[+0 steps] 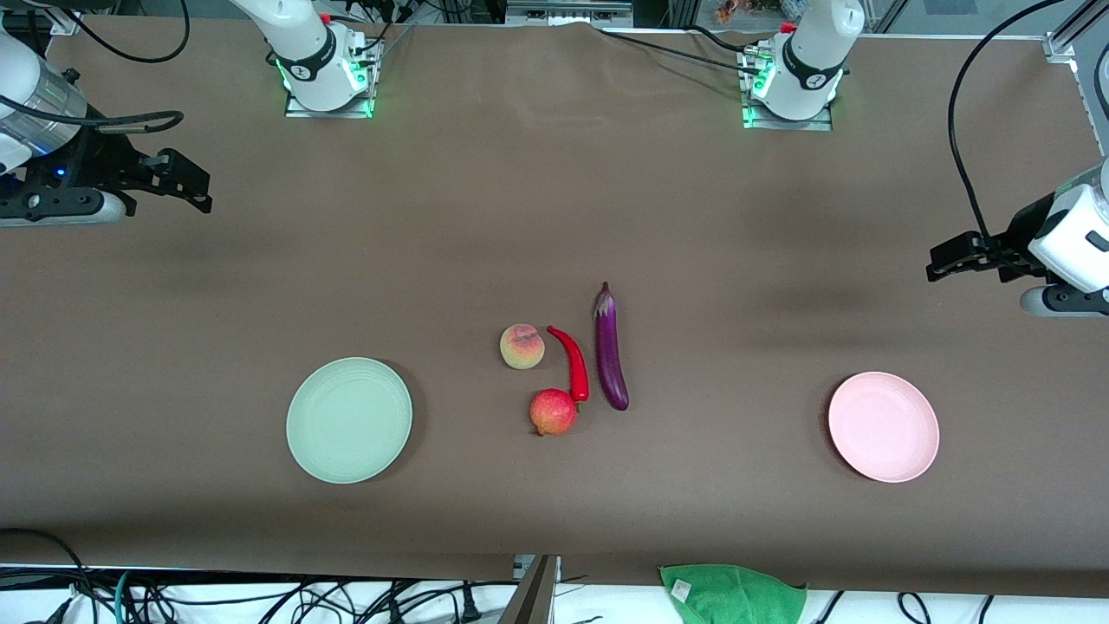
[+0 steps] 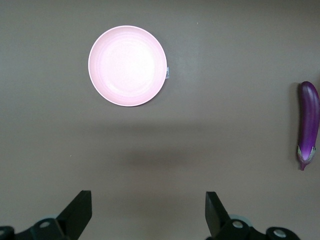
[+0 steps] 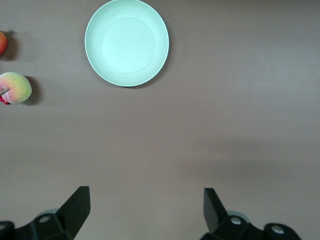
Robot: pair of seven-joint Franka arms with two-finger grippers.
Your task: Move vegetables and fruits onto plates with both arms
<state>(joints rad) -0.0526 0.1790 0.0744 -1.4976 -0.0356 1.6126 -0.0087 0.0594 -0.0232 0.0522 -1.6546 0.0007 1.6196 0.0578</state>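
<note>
Mid-table lie a yellow-pink peach (image 1: 522,347), a curved red chili (image 1: 572,364), a slim purple eggplant (image 1: 610,348) and a red pomegranate (image 1: 553,412), close together. The mint green plate (image 1: 349,419) sits empty toward the right arm's end, the pink plate (image 1: 883,426) empty toward the left arm's end. My right gripper (image 1: 192,184) hangs open in the air at its end of the table. The left gripper (image 1: 937,263) hangs open at the other end. The left wrist view shows its open gripper (image 2: 148,207), the pink plate (image 2: 127,65) and the eggplant (image 2: 308,120). The right wrist view shows its open gripper (image 3: 146,205), the mint plate (image 3: 126,42) and the peach (image 3: 15,87).
A bright green cloth (image 1: 732,594) lies at the table edge nearest the front camera. Cables run along that edge. The two arm bases (image 1: 325,74) (image 1: 793,82) stand at the edge farthest from the front camera. Brown tabletop (image 1: 554,217) spreads between the bases and the produce.
</note>
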